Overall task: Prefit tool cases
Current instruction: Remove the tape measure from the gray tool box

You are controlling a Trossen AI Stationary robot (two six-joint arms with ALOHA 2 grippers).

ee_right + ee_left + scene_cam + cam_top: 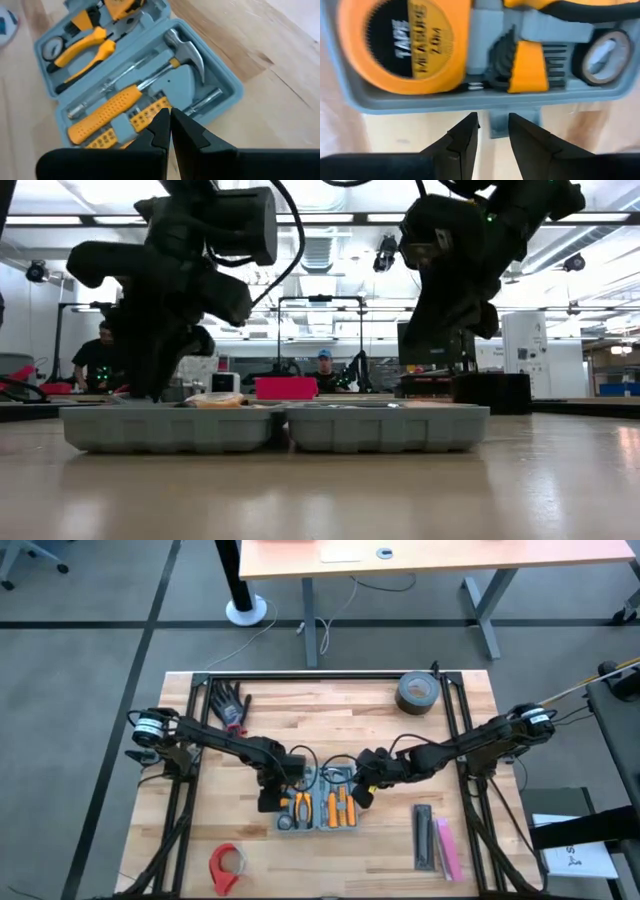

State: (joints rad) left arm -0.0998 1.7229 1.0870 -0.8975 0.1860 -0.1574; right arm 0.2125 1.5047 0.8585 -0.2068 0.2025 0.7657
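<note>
The blue-grey tool case (pixel 318 808) lies open and flat at the table's middle, its two halves side by side (pixel 270 430). Its tray holds an orange tape measure (pixel 405 45), pliers (pixel 85 47), a hammer (pixel 187 50) and an orange-handled screwdriver (pixel 107 112). My left gripper (pixel 272 798) points down at the case's left edge. It is open, and its fingertips (pixel 492 120) stand beside a small tab (pixel 500 127) on the rim. My right gripper (pixel 362 795) is shut and hovers over the right half, above the bit row (pixel 169 114).
A black glove (pixel 230 705) and a roll of grey tape (pixel 417 692) lie at the far side. A red tape dispenser (pixel 227 865) sits near left. Black and pink bars (pixel 437 840) lie near right. People (pixel 100 355) stand in the room behind.
</note>
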